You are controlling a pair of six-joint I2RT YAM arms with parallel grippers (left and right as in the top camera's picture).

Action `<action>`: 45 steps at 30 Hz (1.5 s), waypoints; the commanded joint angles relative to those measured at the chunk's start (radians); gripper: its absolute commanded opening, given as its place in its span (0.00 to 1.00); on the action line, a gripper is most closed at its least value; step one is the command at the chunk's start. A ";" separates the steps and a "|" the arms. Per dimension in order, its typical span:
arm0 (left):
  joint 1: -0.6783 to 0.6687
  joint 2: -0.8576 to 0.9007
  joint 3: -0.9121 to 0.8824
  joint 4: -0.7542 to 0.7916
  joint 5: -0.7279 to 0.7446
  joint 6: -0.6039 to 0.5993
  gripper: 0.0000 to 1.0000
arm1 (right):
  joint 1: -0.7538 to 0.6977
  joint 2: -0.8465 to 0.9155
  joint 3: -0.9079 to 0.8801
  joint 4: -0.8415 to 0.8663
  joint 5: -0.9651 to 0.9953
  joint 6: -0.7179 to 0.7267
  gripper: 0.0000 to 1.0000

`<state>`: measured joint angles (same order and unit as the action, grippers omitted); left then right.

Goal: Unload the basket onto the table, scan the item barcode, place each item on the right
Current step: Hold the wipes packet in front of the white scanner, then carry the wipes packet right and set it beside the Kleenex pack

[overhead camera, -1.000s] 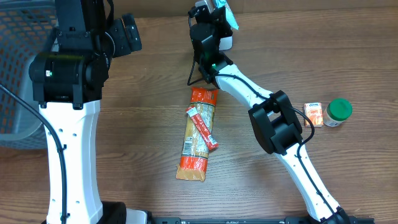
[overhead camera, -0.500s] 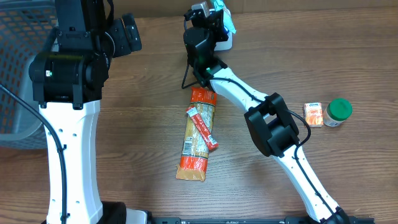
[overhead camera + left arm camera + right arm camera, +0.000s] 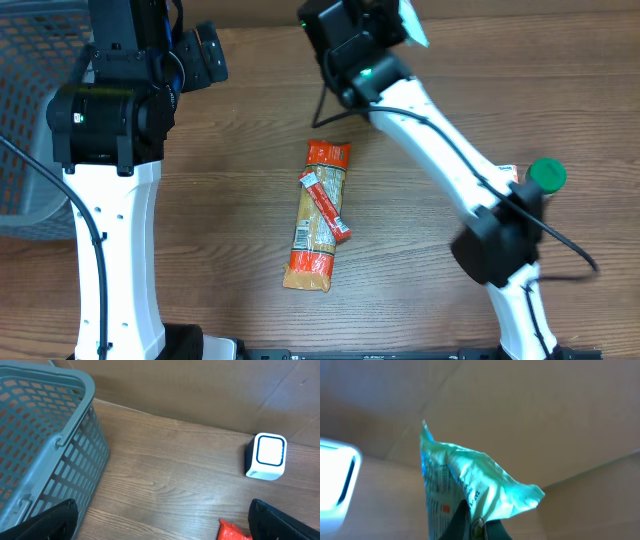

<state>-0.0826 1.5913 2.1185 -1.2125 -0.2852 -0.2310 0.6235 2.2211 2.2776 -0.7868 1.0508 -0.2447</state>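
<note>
My right gripper (image 3: pixel 472 522) is shut on a crinkled teal packet (image 3: pixel 470 477), which stands up from the jaws with small print facing the camera. Overhead, that teal packet (image 3: pixel 411 22) is at the table's far edge, above my right arm's wrist (image 3: pixel 355 45). The white cube scanner (image 3: pixel 266 456) sits on the wood near the cardboard wall; its blurred edge, the scanner (image 3: pixel 335 480), shows to the left of the packet. My left gripper (image 3: pixel 165 527) is open and empty, its dark fingertips (image 3: pixel 52 520) wide apart over bare wood.
A grey-blue plastic basket (image 3: pixel 45 435) stands at the left edge. Mid-table lies a long orange pasta bag (image 3: pixel 318 215) with a red snack stick (image 3: pixel 325 205) across it. A green-lidded jar (image 3: pixel 545 178) and a small orange box (image 3: pixel 507 175) sit at the right.
My right arm has swung right and risen, carrying the teal packet from over the scanner to the right along the far edge. The left arm has not moved.
</note>
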 commanded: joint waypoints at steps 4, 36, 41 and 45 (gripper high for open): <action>0.004 -0.003 0.010 0.001 -0.010 0.018 1.00 | -0.101 -0.152 0.014 -0.465 -0.555 0.511 0.04; 0.004 -0.003 0.010 0.001 -0.010 0.018 1.00 | -0.356 -0.151 -0.633 -0.582 -0.802 0.507 0.64; 0.004 -0.003 0.010 0.001 -0.010 0.018 1.00 | -0.354 -0.151 -0.633 -0.571 -0.970 0.499 0.35; 0.004 -0.003 0.010 0.001 -0.010 0.018 1.00 | -0.354 -0.151 -0.655 -0.574 -1.027 0.500 0.11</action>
<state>-0.0826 1.5913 2.1185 -1.2121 -0.2852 -0.2310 0.2691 2.0861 1.6459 -1.3628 0.1085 0.2531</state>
